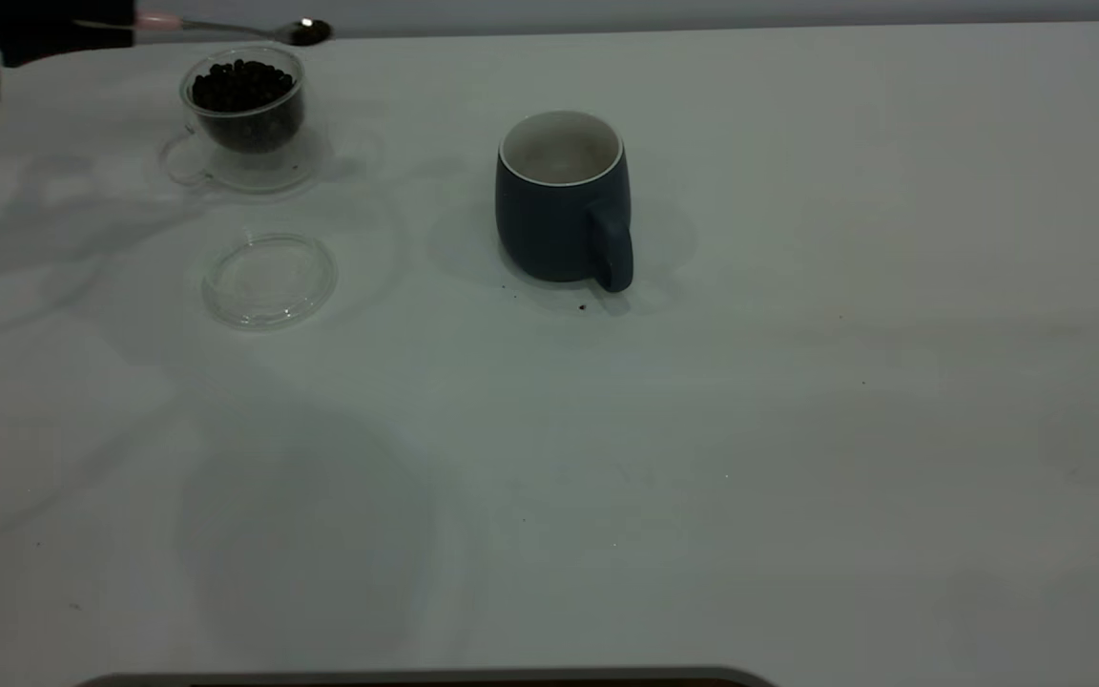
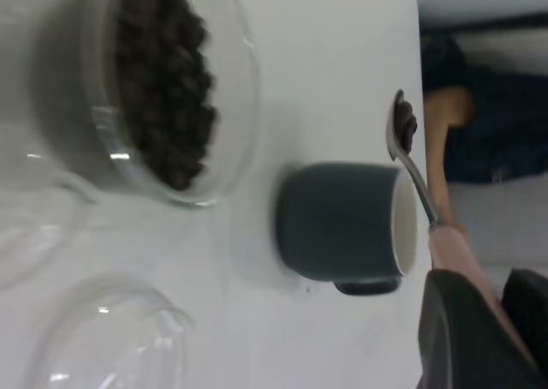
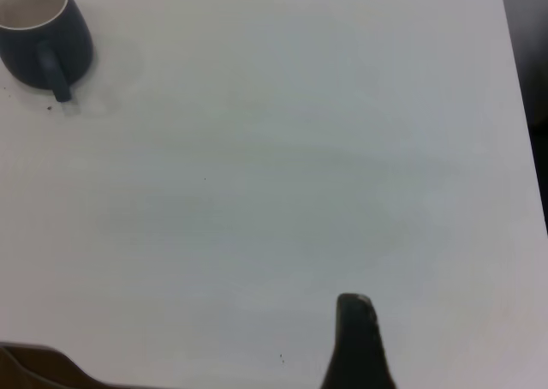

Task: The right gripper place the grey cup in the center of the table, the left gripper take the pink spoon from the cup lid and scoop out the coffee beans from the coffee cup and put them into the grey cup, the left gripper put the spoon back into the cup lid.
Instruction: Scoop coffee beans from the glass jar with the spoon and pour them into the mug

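My left gripper (image 1: pixel 44 29) hangs at the far left, beside the coffee cup, shut on the pink spoon (image 1: pixel 163 20) by its handle. The spoon's metal bowl (image 1: pixel 306 31) is level above the table behind the cup and carries coffee beans (image 2: pixel 405 119). The clear coffee cup (image 1: pixel 244 100) is heaped with dark beans and stands on its saucer (image 1: pixel 268 175). The cup lid (image 1: pixel 270 279) lies empty in front of it. The grey cup (image 1: pixel 564 200) stands upright mid-table, handle toward the camera. My right gripper (image 3: pixel 317 355) is far from the grey cup (image 3: pixel 43 33), open, with one finger (image 3: pixel 355 342) showing.
The white table (image 1: pixel 798 429) spreads wide to the right and front of the grey cup. A few dark specks lie by the cup's base (image 1: pixel 583 307). A dark rounded edge (image 1: pixel 416 679) runs along the front of the table.
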`<act>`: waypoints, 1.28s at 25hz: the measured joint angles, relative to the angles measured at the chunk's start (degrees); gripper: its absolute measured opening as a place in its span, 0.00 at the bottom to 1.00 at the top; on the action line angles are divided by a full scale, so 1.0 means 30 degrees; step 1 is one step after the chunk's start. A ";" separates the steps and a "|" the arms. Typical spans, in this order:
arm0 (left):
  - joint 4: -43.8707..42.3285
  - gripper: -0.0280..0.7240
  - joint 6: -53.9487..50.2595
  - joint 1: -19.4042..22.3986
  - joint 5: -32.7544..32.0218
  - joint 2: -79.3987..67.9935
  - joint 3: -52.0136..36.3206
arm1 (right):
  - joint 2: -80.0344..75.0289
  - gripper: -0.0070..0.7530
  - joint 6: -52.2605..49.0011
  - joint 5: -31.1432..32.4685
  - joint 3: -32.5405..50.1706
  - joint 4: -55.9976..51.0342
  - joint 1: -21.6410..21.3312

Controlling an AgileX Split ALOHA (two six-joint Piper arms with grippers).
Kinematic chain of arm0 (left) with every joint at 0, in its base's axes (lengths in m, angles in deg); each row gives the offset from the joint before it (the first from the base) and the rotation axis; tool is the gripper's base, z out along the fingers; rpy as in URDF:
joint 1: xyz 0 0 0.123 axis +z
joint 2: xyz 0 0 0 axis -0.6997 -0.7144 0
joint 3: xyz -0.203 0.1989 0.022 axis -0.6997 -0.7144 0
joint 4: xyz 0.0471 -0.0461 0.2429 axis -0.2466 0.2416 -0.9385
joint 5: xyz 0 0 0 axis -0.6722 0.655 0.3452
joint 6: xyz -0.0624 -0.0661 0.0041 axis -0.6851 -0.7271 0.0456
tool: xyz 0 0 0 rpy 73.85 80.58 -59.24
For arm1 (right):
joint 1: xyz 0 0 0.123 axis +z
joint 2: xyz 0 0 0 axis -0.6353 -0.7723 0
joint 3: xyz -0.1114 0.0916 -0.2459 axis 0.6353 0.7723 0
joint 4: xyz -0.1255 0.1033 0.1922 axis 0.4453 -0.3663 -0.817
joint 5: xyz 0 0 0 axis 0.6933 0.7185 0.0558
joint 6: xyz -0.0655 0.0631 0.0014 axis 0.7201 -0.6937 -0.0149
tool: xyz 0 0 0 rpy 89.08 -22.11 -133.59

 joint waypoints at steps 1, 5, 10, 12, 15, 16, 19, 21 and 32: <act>0.0000 0.20 0.0025 -0.0284 0.0000 0.0054 -0.0043 | 0.0000 0.78 0.0000 0.0000 0.0000 0.0000 0.0000; 0.0020 0.20 0.0065 -0.1531 0.0015 0.0318 -0.0101 | 0.0000 0.78 0.0017 0.0000 0.0000 0.0000 0.0000; 0.0067 0.20 0.0065 -0.3041 0.0015 0.0356 -0.0101 | 0.0000 0.78 0.0017 0.0000 0.0000 0.0000 0.0000; 0.0080 0.20 0.0065 -0.3498 0.0015 0.0359 -0.0101 | 0.0000 0.78 0.0017 0.0000 0.0000 0.0000 0.0000; 0.0080 0.20 0.0065 -0.4139 0.0015 0.0359 -0.0101 | 0.0000 0.78 0.0017 0.0000 0.0000 0.0000 0.0000; 0.0080 0.20 0.0065 -0.4343 0.0015 0.0359 -0.0101 | 0.0000 0.78 0.0017 0.0000 0.0000 0.0000 0.0000; 0.0080 0.20 0.0195 -0.4834 0.0015 0.0359 -0.0101 | 0.0000 0.78 0.0017 0.0000 0.0000 0.0000 0.0000; 0.0080 0.20 0.0344 -0.5084 0.0015 0.0359 -0.0101 | 0.0000 0.78 -0.0001 0.0000 0.0000 0.0000 0.0000; -0.0779 0.20 0.1057 -0.5648 0.0015 0.0359 -0.0101 | 0.0000 0.78 0.0024 0.0000 0.0000 0.0000 0.0000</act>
